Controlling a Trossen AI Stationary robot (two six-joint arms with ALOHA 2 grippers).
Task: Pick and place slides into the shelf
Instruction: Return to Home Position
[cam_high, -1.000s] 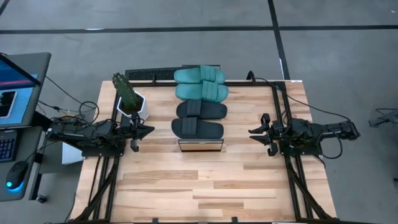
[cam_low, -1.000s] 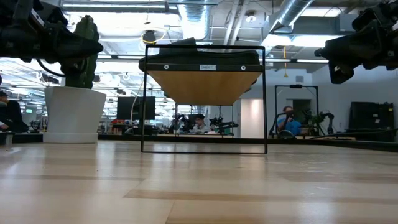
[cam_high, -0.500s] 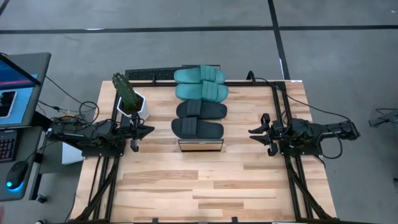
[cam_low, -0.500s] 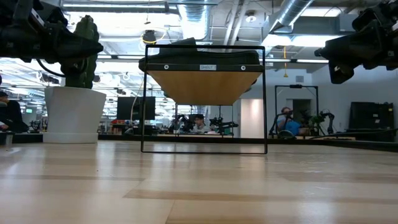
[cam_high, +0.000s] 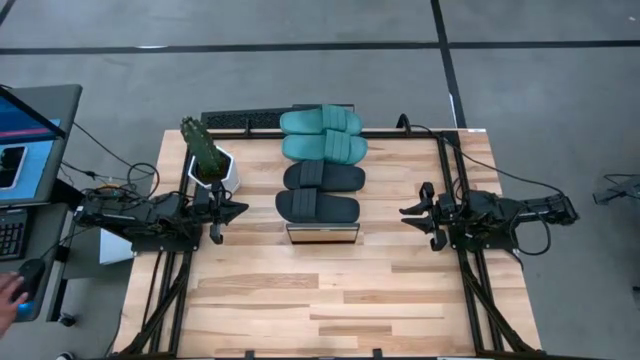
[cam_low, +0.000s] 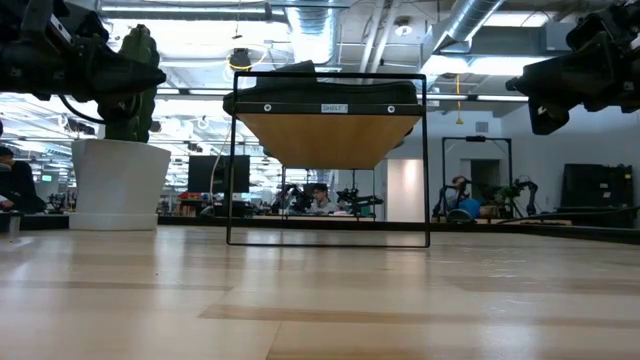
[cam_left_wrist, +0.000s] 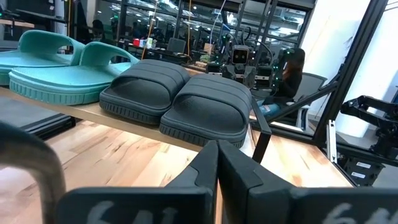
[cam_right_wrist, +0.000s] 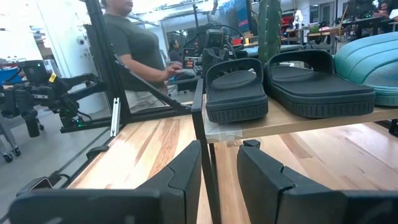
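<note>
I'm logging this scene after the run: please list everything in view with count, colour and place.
teal-green slides: two, teal-green, on the shelf's far half.
black slides: two, black, on the shelf's near half.
shelf: one, light wood with silvery front edge, table centre.
cactus: one, green, in a white pot, table's left side.
table: one, light wood slats.
people: several, one in a grey top, around and beyond the table.
left tool: one, dark, shut, left of the shelf.
right tool: one, dark, slightly open, right of the shelf.
</note>
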